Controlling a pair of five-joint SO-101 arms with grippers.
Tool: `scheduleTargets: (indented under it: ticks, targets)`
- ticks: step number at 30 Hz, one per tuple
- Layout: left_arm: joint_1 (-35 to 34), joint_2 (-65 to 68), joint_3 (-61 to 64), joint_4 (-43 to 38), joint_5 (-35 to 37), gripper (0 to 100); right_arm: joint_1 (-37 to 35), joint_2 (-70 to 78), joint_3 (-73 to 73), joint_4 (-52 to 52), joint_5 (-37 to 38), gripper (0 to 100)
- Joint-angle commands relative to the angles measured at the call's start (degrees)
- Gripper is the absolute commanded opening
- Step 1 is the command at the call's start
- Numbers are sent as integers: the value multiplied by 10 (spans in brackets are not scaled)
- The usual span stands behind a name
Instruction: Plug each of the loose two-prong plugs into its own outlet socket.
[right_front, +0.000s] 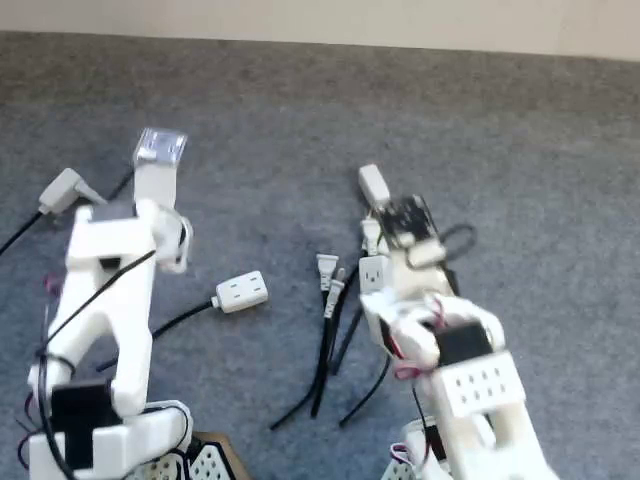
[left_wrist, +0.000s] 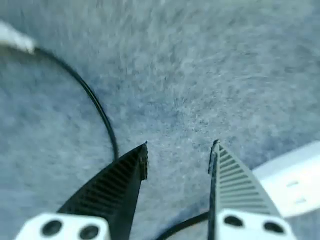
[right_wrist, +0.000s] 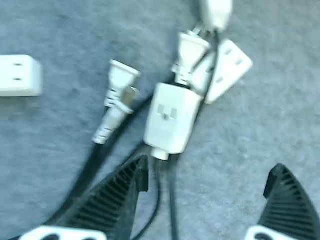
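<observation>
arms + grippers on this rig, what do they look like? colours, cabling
The left arm and right arm have white shells with black motor blocks. A black cable runs along the left one; red wires loop on the right. The left gripper and right gripper have dark, ridged, pointed fingers on white bases.

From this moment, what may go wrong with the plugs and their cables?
1. The right gripper is open above a tight cluster. The plug lies close beside a socket block, so closing there might pinch both.
2. The black cables overlap, so lifting one plug may drag its neighbours out of place.
</observation>
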Motion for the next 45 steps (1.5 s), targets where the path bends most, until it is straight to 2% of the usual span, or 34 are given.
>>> scheduleTargets:
  ticks: [1,3,7,11,19,26,37,39,42,45]
  targets:
    - [-20,-77,116,-119,42,204,-69,204,-152,5,-67,353]
    - [-43,-98,137,-121,45,204,-106,262,-182,-31,-97,353]
    - [-44,-113,172,-144,45,204,-158,356,-191,-115,-148,353]
    - [-44,-112,195,-194,43,204,-194,427,-190,-126,-193,343]
    - [-35,-112,196,-197,42,204,-177,504,-204,-135,-195,146]
    - [-34,-112,196,-197,42,204,-175,510,-208,-136,-242,135]
    - [-33,-111,197,-197,42,203,-130,516,-223,-135,-244,134]
    - [-33,-111,197,-196,42,203,-119,516,-220,-135,-244,110]
    - [-33,-111,197,-196,42,202,-108,516,-220,-135,-241,9]
    - [-33,-111,197,-196,42,202,-107,516,-220,-135,-240,26]
